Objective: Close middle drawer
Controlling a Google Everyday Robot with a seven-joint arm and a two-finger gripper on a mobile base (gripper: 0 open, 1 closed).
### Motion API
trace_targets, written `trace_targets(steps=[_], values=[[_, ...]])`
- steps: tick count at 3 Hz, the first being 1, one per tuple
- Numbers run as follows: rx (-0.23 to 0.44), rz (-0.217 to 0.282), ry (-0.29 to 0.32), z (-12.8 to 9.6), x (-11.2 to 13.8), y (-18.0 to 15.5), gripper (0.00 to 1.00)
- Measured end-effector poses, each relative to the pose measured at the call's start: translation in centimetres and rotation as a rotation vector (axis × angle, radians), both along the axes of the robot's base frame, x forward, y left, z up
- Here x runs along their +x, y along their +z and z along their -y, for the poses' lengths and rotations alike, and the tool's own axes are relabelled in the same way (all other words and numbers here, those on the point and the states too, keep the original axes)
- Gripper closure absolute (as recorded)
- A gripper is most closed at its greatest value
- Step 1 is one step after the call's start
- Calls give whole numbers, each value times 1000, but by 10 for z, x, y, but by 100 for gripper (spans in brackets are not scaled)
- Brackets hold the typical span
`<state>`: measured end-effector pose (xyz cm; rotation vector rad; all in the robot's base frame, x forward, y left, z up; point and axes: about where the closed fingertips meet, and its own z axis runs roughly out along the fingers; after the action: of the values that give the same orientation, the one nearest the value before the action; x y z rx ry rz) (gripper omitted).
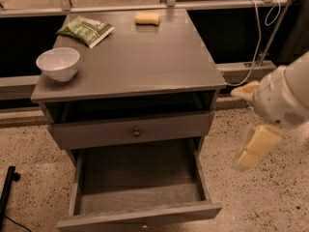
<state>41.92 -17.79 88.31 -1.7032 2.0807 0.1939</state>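
Note:
The middle drawer [140, 182] of the grey cabinet is pulled far out toward me, its long shallow box empty and its flat front [183, 212] at the bottom of the view. The top drawer [96, 133] with its dark knob sits pushed in above it. The lowest drawer is hidden. My gripper [239, 129] hangs to the right of the cabinet, above the floor, higher than the cabinet top and apart from both drawers. Its cream fingers [257, 146] stand spread and hold nothing.
On the cabinet top [145, 57] are a white bowl [58, 63] at the left front, a green snack bag [86, 30] at the back left and a yellow sponge [147, 18] at the back. A white cable [256, 47] hangs at the right. A black stand [7, 187] is at the left.

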Motion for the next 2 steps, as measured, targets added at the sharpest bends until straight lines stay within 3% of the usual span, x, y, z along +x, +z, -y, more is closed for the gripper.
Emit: trace_targets(steps=[1, 2], values=[[202, 16, -15, 12, -15, -85, 0], [173, 43, 21, 14, -12, -75, 0]])
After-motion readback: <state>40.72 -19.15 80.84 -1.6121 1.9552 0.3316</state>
